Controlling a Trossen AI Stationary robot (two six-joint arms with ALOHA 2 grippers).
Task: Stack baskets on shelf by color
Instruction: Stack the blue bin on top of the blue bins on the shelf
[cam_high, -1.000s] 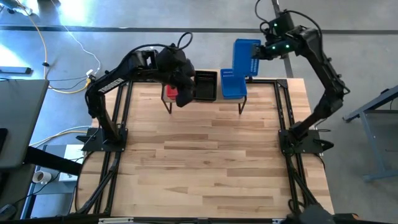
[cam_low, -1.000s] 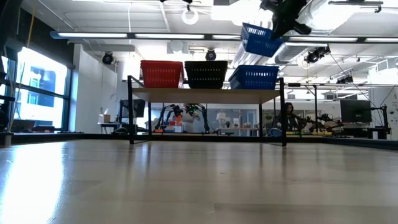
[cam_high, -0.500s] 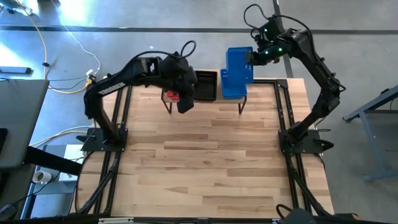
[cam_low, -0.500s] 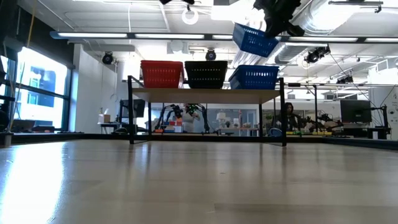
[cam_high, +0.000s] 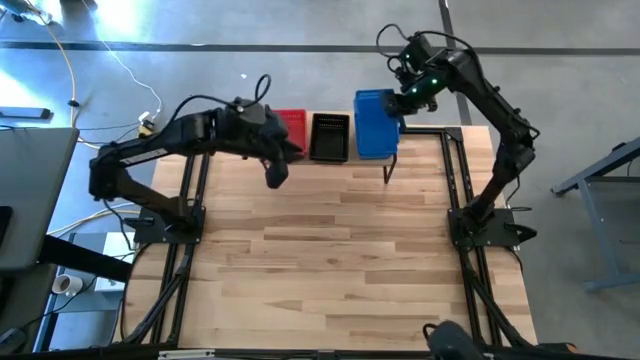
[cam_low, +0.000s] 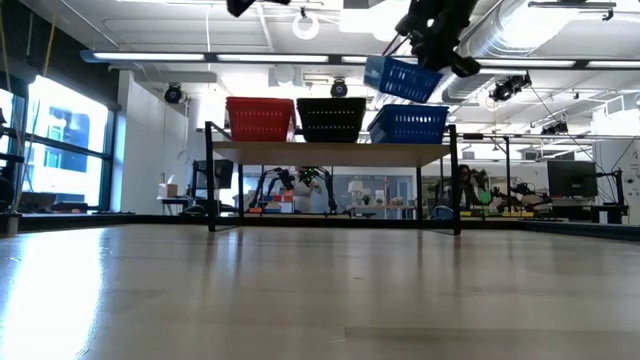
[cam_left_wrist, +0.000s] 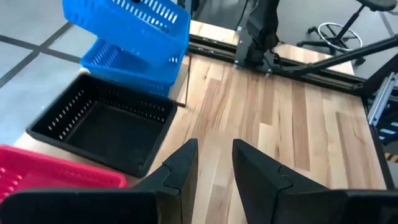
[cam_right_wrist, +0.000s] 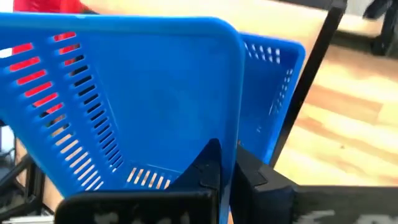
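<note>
The right end effector (cam_right_wrist: 225, 163), closed on the rim of a tilted blue basket (cam_low: 403, 78), held it above the blue stack (cam_low: 410, 124) at the upper middle; so tilted, it could catch the rim and jam.

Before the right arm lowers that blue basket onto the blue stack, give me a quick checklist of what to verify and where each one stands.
1. Grip: right gripper is shut on the held blue basket, pinching its wall. Ok.
2. Target colour: the blue stack sits at the shelf's right end, beside the black stack and red stack. Ok.
3. Alignment: from above, the held basket covers the blue stack. Ok.
4. Level: the held basket hangs tilted in the low view, not square to the stack. Not ok.
5. Left gripper is over the table in front of the shelf, away from the blue stack. Ok.
6. Clear nesting inside the top blue basket: cannot tell.
</note>
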